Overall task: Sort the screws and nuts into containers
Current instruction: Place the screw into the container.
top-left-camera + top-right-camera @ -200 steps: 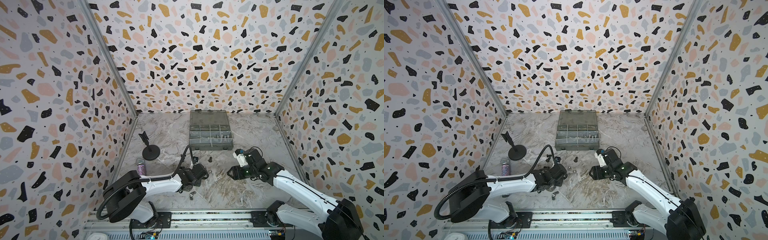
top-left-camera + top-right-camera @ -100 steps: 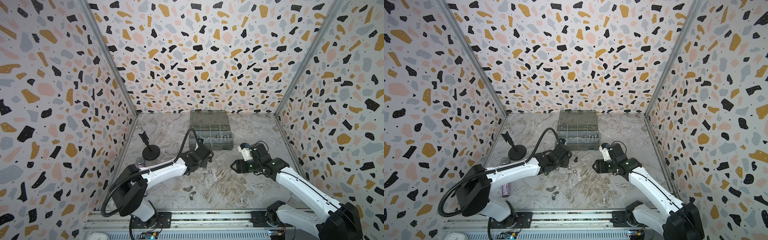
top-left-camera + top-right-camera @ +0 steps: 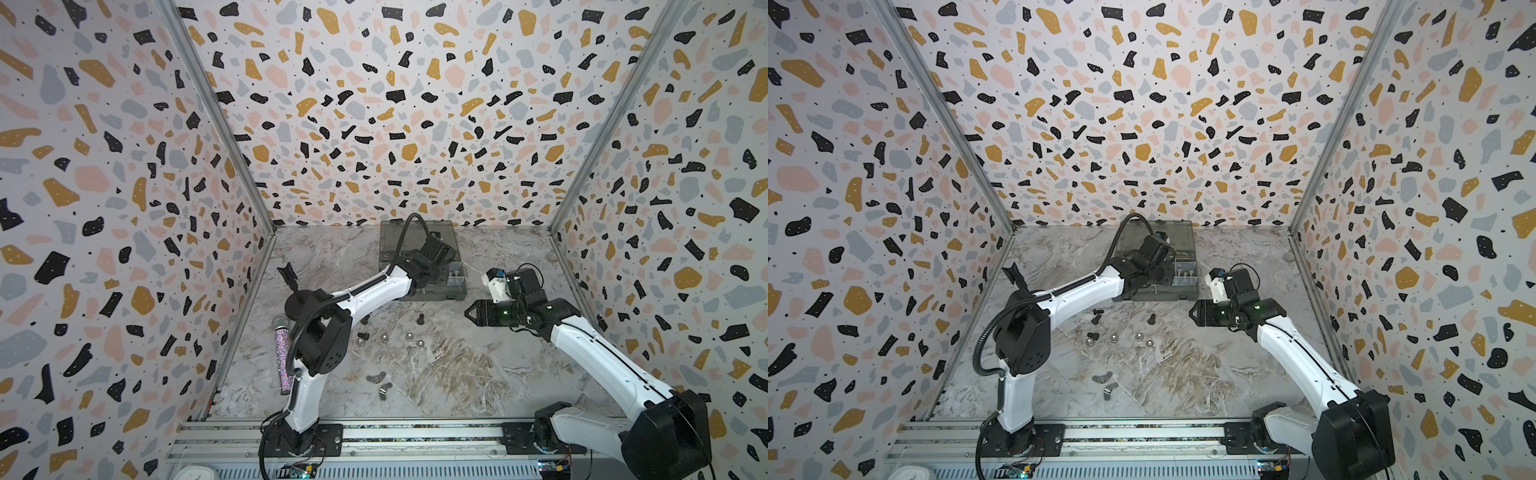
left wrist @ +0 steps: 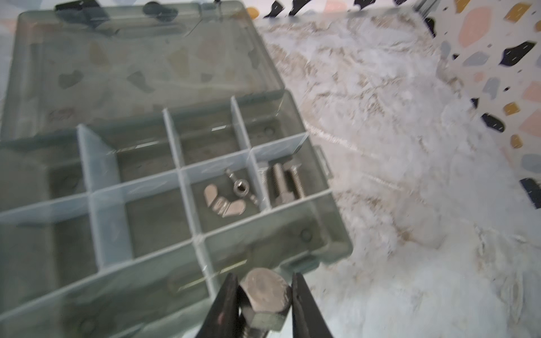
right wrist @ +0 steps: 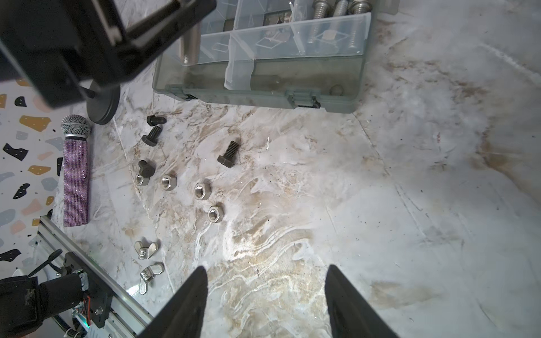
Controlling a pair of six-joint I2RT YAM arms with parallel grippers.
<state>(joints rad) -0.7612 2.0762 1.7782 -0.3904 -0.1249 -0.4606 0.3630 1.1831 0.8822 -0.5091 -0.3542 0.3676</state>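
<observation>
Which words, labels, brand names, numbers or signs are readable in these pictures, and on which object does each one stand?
No text can be read in any view.
On the organizer box lid: one faint mark, too blurred to read.
On the head of the silver screw held in the left gripper: no legible marking.

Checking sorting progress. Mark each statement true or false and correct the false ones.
1. The left end effector grips a silver hex-head screw. True.
2. The right end effector holds a wing nut. False: the right end effector is open and empty.
3. The organizer box is closed. False: the organizer box has its lid open.
4. Two wing nuts lie on the table. True.
5. No black screws are on the table. False: four black screws lie there.
</observation>
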